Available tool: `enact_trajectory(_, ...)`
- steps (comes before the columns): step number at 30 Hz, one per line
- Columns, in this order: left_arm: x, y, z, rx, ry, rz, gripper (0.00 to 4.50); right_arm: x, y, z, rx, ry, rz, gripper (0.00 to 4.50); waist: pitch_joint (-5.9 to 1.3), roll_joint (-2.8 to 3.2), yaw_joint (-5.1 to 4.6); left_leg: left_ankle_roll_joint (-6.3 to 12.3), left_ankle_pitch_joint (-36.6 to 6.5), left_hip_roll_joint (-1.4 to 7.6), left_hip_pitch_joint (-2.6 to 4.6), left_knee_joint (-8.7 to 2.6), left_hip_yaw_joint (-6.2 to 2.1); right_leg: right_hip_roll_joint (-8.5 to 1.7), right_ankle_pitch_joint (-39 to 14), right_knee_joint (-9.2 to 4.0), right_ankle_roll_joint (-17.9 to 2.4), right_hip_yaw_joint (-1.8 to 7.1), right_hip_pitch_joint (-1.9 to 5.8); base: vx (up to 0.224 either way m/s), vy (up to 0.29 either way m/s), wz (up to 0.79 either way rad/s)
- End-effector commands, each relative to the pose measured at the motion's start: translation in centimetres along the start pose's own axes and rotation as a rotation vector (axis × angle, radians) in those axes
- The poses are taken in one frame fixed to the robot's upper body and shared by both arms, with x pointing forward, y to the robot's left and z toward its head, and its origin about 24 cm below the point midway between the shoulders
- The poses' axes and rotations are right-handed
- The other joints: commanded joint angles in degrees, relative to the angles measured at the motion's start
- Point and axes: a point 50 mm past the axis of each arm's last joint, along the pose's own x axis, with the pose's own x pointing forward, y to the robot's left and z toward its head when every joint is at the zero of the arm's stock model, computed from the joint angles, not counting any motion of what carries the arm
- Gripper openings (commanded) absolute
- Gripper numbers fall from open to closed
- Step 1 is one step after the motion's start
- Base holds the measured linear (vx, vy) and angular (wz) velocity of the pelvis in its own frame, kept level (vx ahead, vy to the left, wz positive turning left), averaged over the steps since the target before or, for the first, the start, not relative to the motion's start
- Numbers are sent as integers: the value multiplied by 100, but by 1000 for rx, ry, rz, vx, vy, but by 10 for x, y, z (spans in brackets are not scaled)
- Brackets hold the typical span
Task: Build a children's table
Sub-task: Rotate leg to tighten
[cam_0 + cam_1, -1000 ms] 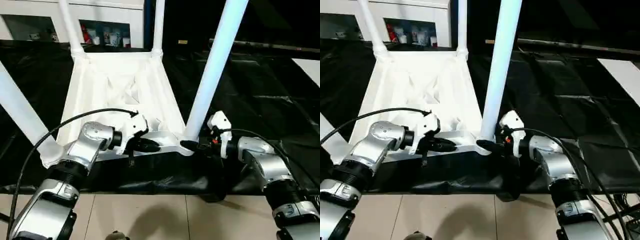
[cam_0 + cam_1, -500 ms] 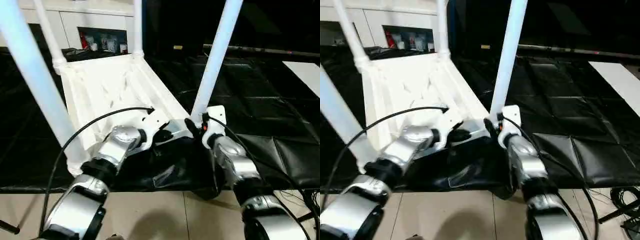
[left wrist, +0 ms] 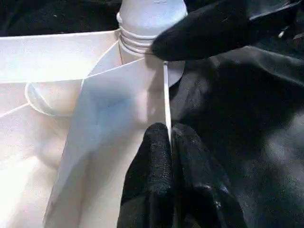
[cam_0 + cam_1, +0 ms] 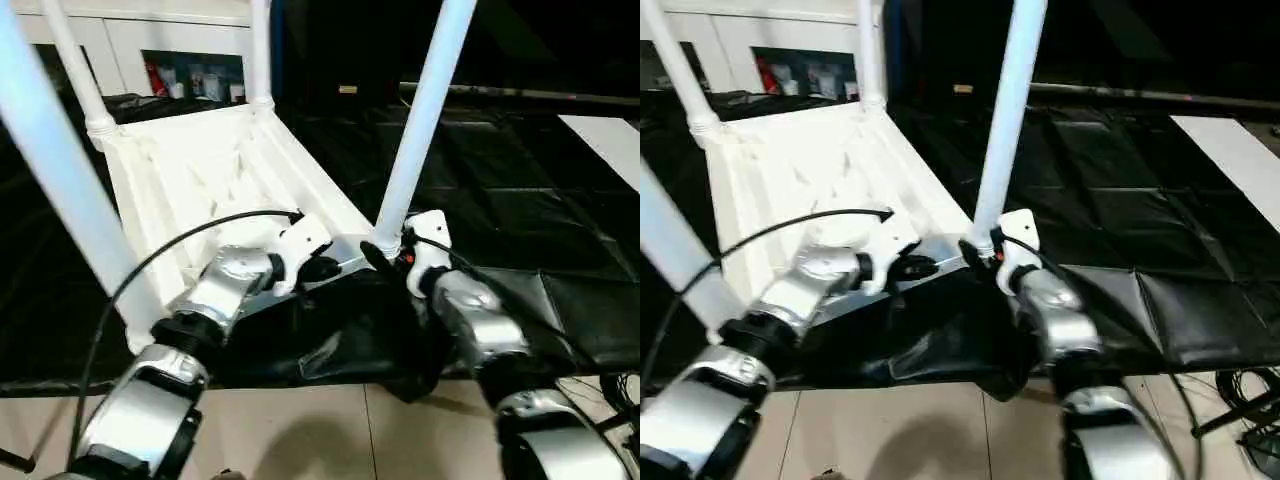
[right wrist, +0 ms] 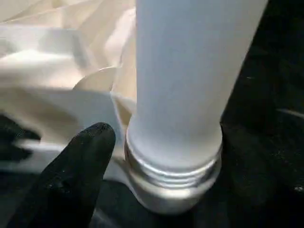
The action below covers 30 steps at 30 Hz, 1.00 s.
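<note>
Claws (image 4: 318,268) (image 4: 378,260) low, level, at table's (image 4: 215,170) near rim.

All four legs of the upturned children's table (image 4: 215,165) are cut off by the head views' edges. The nearest leg (image 5: 190,85) hides one of the right gripper's (image 5: 156,156) fingers in the right wrist view. Small items on the shelf (image 4: 195,78) behind the table are too blurred to be identified.
</note>
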Motion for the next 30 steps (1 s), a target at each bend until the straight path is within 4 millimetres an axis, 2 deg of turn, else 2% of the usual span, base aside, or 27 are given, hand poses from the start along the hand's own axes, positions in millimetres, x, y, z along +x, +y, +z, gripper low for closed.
enact_trajectory(1, -4, -9, -7, 5, 0, -107, 0, -4, 7, 4, -19, 0, 131, 380, -334, -8, 24, 314, -774, 161, 3, -348, -79, -460, -152, -414, -1249, 261, 266, 0, 0, 0)
enact_trajectory(3, -10, -13, -10, 21, 9, -194, 0, -14, 8, 5, -52, 20, 255, 380, -348, -29, 28, 400, -628, 166, -10, -329, -75, -449, 161, -369, -1337, 255, 285, 0, 0, 0)
enact_trajectory(4, -11, -13, -10, 23, 11, -200, 0, -15, 8, 5, -55, 24, 268, 380, -355, -18, 37, 476, -539, 170, 4, -308, -60, -440, 389, -347, -1402, 257, 275, 0, 0, 0)
enact_trajectory(5, -13, -15, -11, 28, 19, -231, 0, -21, 9, 4, -70, 55, 345, 380, -348, -28, 49, 518, -516, 168, -4, -311, -54, -419, 453, -342, -1448, 241, 285, 0, 0, 0)
enact_trajectory(6, -13, -15, -11, 28, 19, -231, 0, -21, 9, 4, -70, 55, 345, 380, -352, -23, 62, 524, -488, 179, 4, -302, -50, -425, 493, -329, -1459, 241, 278, 0, 0, 0)
enact_trajectory(7, -15, -15, -11, 26, 15, -247, 0, -24, 9, 4, -82, 73, 373, 380, -338, -30, 66, 525, -525, 184, 11, -306, -38, -421, 426, -340, -1490, 232, 254, 0, 0, 0)
enact_trajectory(9, -17, -17, -12, 17, 11, -271, 0, -25, 10, 4, -98, 97, 410, 380, -328, -31, 92, 461, -637, 195, 20, -315, -39, -439, 168, -352, -1484, 230, 252, 0, 0, 0)
enact_trajectory(12, -20, -17, -13, 16, 15, -278, 0, -24, 9, 5, -112, 107, 422, 380, -322, -37, 121, 341, -735, 198, 28, -323, -42, -460, -164, -379, -1416, 244, 234, 0, 0, 0)
enact_trajectory(16, -22, -18, -15, 15, 19, -285, 0, -24, 10, 7, -111, 108, 437, 380, -332, -46, 144, 317, -629, 190, 27, -321, -42, -455, -67, -362, -1370, 246, 239, 0, 0, 0)
enact_trajectory(17, -23, -18, -15, 13, 19, -289, 0, -24, 11, 7, -109, 108, 447, 365, -339, -48, 149, 331, -574, 187, 22, -316, -42, -452, 40, -346, -1376, 245, 249, 0, 0, 0)
enact_trajectory(19, -24, -18, -15, 12, 21, -289, 0, -24, 11, 8, -106, 105, 454, 365, -340, -66, 146, 361, -519, 186, 18, -312, -40, -446, 137, -338, -1382, 239, 249, 0, 0, 0)
enact_trajectory(21, -24, -18, -16, 12, 24, -287, 0, -24, 12, 8, -101, 102, 464, 337, -342, -60, 152, 376, -504, 183, 18, -306, -38, -453, 150, -333, -1386, 240, 252, 0, 0, 0)
enact_trajectory(23, -24, -18, -16, 12, 26, -283, 0, -24, 13, 8, -96, 100, 476, 331, -339, -63, 154, 373, -518, 182, 22, -307, -38, -447, 103, -338, -1385, 237, 249, 0, 0, 0)
enact_trajectory(25, -24, -18, -16, 11, 27, -281, 0, -24, 14, 8, -96, 97, 481, 297, -338, -67, 155, 362, -537, 184, 20, -308, -37, -452, 58, -343, -1375, 238, 250, 0, 0, 0)
enact_trajectory(30, -25, -18, -17, 9, 28, -278, 0, -23, 15, 8, -85, 88, 489, 279, -347, -75, 159, 364, -485, 181, 20, -300, -39, -453, 107, -329, -1371, 239, 253, 0, 0, 0)
